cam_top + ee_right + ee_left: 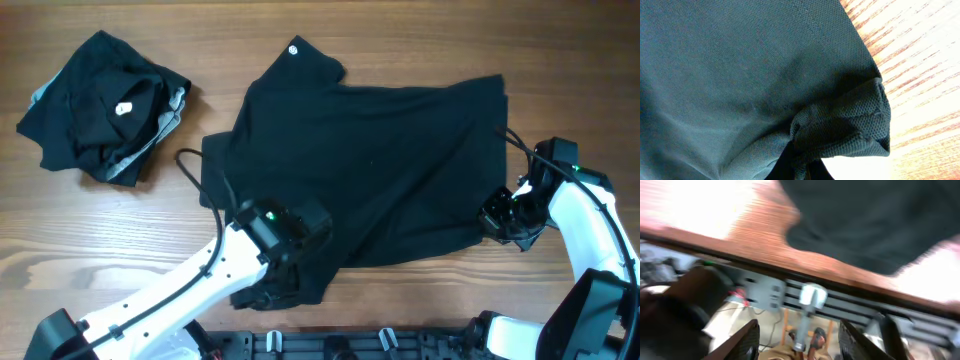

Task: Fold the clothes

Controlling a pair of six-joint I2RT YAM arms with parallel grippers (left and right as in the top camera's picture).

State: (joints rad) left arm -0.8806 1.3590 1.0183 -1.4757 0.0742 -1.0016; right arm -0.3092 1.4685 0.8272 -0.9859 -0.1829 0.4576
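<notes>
1. Clothes lie in two places; the large black shirt (370,150) is spread across the middle of the desk (400,30), its neck label (294,49) toward the top of the frame; a crumpled pile (100,110) of other dark garments with grey trim sits well apart in the upper left.
2. My left hand (272,290) hovers over the shirt's lower left corner near the bottom edge of the frame; its wrist view is blurred, but the fingers (747,340) stand apart with nothing between them.
3. My right hand (503,215) is at the shirt's lower right corner, closed narrow; its wrist view shows the cloth (740,75) bunched into a knot at the bottom of the frame, so I judge it holds that corner.
4. I judge the step to be an early fold of the shirt, with only one corner in hand; the fold is far from done, and the pile is untouched.
5. The next move calls for the left hand to close on its own corner, so both corners can be carried together toward the top of the frame.
6. The lower left hem lies close to the desk's front edge, where a dark rail (850,305) runs just beyond; open wood above the shirt and on both sides leaves room to move.
</notes>
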